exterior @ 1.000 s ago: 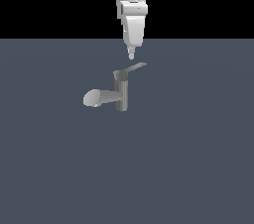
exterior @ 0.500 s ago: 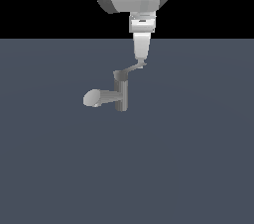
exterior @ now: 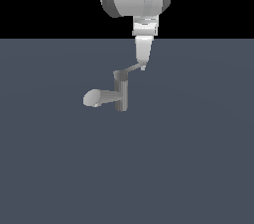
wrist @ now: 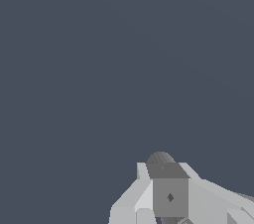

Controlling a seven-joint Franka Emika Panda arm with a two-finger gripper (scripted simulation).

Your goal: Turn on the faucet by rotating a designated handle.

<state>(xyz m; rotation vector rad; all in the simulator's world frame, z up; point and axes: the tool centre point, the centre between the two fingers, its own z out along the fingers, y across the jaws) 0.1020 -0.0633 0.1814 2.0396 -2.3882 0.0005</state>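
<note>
In the exterior view, the faucet (exterior: pixel 120 94) stands on the dark tabletop (exterior: pixel 198 168) a little left of centre, its thick spout (exterior: pixel 99 97) reaching toward the exterior view's left with the pale rounded end facing out. The handle (exterior: pixel 131 70) runs from the cap up and toward the exterior view's right, and the gripper (exterior: pixel 143 64) hangs straight above its far tip, appearing to touch it. The fingers look drawn together into one narrow point, though whether they are fully closed cannot be told from here. Compared with a second ago, the arm has shifted toward the exterior view's right but the handle has stayed in nearly the same place. That suggests the push is not yet turning the lever, so the task looks under way rather than finished.

In the wrist view, the gripper (wrist: pixel 170 197) fills the lower edge, with a dark rounded cap just beyond it, likely the top of the faucet. The rest is bare tabletop (wrist: pixel 99 69). The jaw state is no clearer here.
</note>
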